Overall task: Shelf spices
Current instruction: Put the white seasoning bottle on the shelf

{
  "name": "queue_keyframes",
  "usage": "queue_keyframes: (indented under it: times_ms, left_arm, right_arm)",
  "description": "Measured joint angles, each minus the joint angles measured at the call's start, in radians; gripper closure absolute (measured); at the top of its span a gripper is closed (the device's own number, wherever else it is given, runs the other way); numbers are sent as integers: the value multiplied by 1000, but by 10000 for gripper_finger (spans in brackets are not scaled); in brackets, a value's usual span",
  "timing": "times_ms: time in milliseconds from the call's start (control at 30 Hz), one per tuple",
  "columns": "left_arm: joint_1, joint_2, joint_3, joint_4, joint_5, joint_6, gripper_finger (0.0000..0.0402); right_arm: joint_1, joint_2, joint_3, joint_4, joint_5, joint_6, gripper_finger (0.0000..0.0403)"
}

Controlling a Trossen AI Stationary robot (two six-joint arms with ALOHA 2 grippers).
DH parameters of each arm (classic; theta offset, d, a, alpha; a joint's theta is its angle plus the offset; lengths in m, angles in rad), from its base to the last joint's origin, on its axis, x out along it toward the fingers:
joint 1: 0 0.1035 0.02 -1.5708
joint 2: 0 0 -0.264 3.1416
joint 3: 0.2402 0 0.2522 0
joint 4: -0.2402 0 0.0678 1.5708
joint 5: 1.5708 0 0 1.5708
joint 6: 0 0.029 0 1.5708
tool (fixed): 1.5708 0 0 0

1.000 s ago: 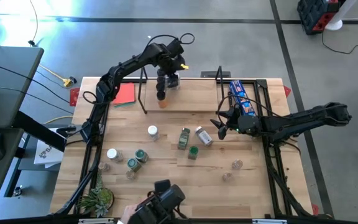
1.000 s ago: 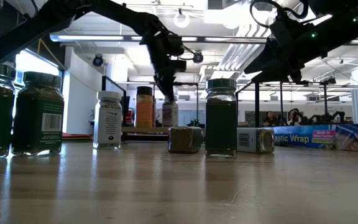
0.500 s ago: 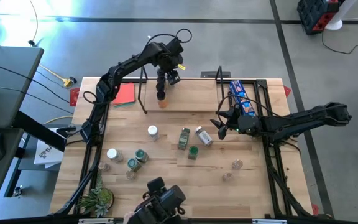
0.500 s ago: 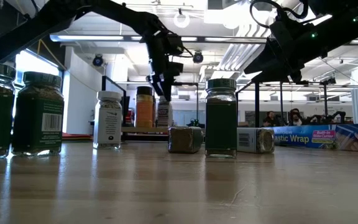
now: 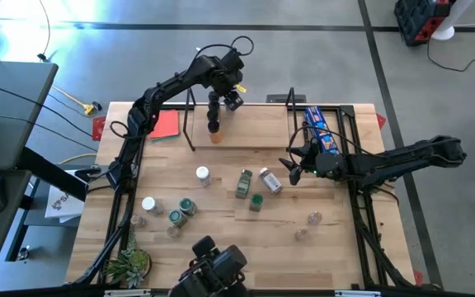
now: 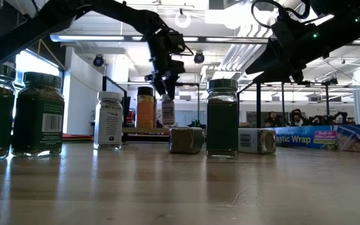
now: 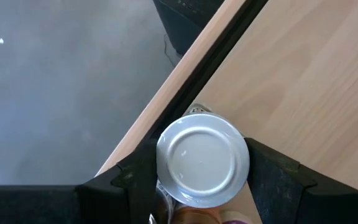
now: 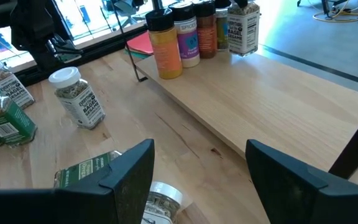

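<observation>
My left gripper stands over the left end of the shelf, a light board with black loop frames. It is shut on a spice jar with a white lid. Beside it, a row of jars stands on the board, nearest an orange one. Several more spice jars stand or lie on the table, among them a white-lidded one and a green-lidded one. My right gripper hovers open above the table's right middle, with nothing between its fingers. My left gripper pinches the jar's white lid by its rim, one finger on each side. The fingers come from above, pointing steeply down. The jar is upright under them; whether its base rests on the shelf I cannot tell.
A long blue packet lies at the shelf's right end and a flat red square left of the shelf. A small plant sits at the near left corner. A jar lies on the table below my right gripper.
My left gripper has rolled about the line it points along while staying over the shelf's left end. The jar under it remains upright in about the same spot.
</observation>
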Motion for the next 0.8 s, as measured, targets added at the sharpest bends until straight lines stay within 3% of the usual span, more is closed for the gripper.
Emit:
queue_keyframes:
  times_ms: [800]
  left_arm:
    - [-3,23,-9,67,17,4,186]
  right_arm:
    - [0,0,0,1,0,0,156]
